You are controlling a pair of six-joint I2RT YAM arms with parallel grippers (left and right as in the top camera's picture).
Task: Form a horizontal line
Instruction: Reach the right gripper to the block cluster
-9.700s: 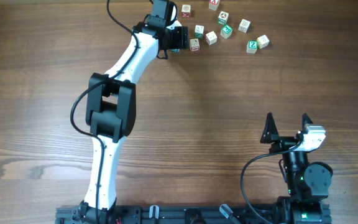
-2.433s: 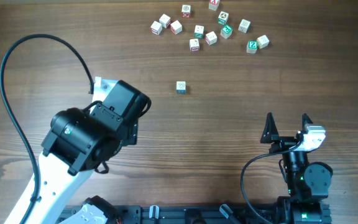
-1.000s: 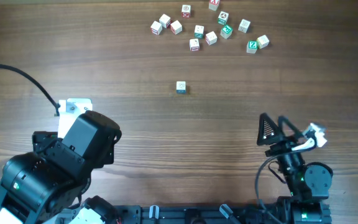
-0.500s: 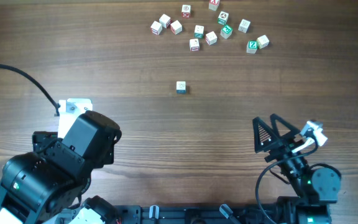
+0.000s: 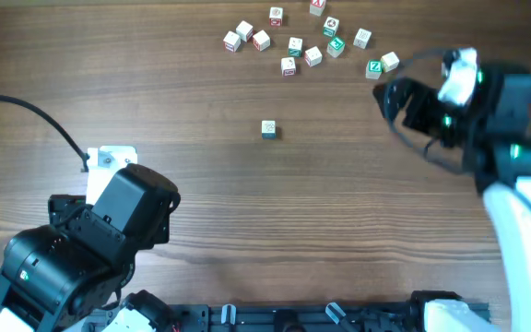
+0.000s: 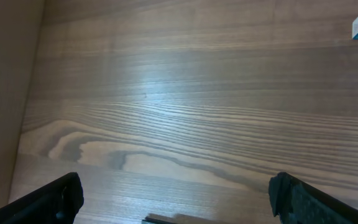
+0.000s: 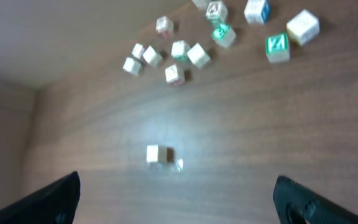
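**A:** Wooden cubes, small and pale with printed faces. Most lie in a loose cluster [image 5: 313, 56] at the far side of the table [image 5: 339, 184]. 1 lone cube [image 5: 267, 129], blue-printed, sits mid-table, well apart from them.

**B:** So no line yet?

**A:** Only its first piece, I'd judge. The row's long axis should run left-right through that cube.

**B:** Which arm is nearer the supply?

**A:** The right gripper [image 7: 179, 196], fingers wide apart and empty, hangs by the cluster's right end. The green-Z cube [image 5: 373, 67] and a plain cube [image 5: 390, 61] lie just beyond it. The left gripper [image 6: 179, 199], also spread and empty, sits at the near-left.

**B:** Handling?

**A:** Probably light, with smooth flat sides that suit a pinch. Those 2 sit close together, though.
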